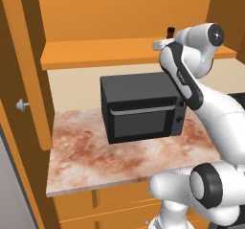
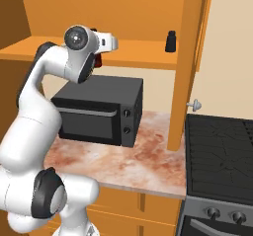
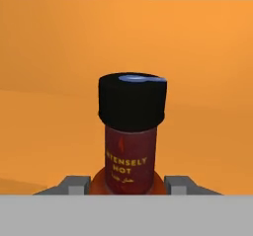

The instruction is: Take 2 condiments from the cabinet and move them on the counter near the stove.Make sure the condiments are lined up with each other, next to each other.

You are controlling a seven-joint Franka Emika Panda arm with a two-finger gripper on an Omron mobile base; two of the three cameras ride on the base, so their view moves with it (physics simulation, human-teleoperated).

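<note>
The slim dark red sauce bottle point(image 3: 130, 146), black-capped with a red label, is held in the gripper just in front of the cabinet shelf point(image 2: 143, 52). The dark tapered shaker point(image 2: 171, 41) stands upright farther along the same shelf, well apart.

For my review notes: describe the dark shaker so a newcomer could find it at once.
Look at the orange wall cabinet above the black microwave. On its shelf, toward the stove side, stands the shaker. It is short, tapered and grey-black all over, unlike the red-labelled sauce bottle between the jaws.
</note>
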